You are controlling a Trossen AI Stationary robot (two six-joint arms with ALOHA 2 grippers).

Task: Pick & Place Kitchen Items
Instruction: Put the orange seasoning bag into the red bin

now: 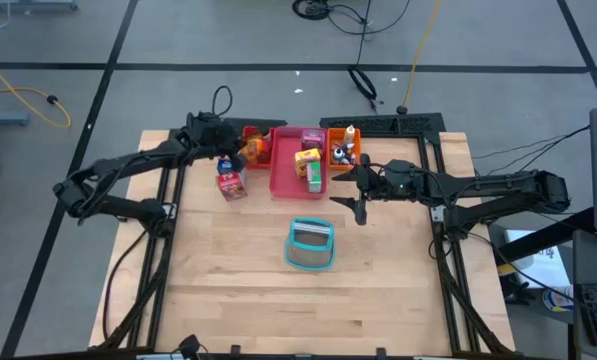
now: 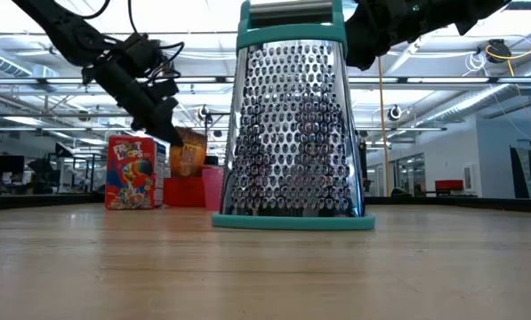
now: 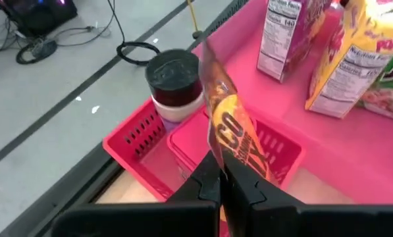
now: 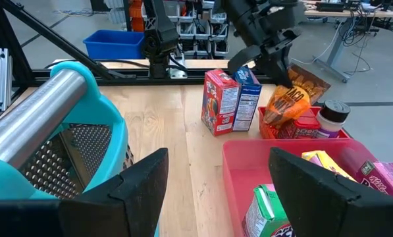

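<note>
My left gripper (image 3: 224,181) is shut on an orange-brown snack bag (image 3: 234,128) above the red tray (image 3: 135,141) at the table's far side. The tray also holds a jar with a black lid (image 3: 175,78). A red-blue cereal carton (image 1: 231,183) stands on its base on the table, next to the red tray. The pink tray (image 1: 283,178) holds a yellow-pink carton (image 1: 307,158) and a green carton (image 1: 315,179). My right gripper (image 4: 219,191) hangs open in the air, right of the pink tray and beyond the teal grater (image 1: 310,243). My left gripper pinches the snack bag by one end (image 3: 224,164) between its two fingers, slanting down from above and from the table's left. The bag hangs below the fingers (image 4: 275,62) over the red tray (image 4: 295,125). Whether its lower end touches the tray, I cannot tell.
An orange tray (image 1: 344,150) with a small bottle (image 1: 351,131) sits right of the pink tray. The teal grater (image 2: 292,124) stands upright mid-table. Bare wood lies toward the near edge (image 1: 308,310). Black frame rails (image 1: 443,240) run along both table sides.
</note>
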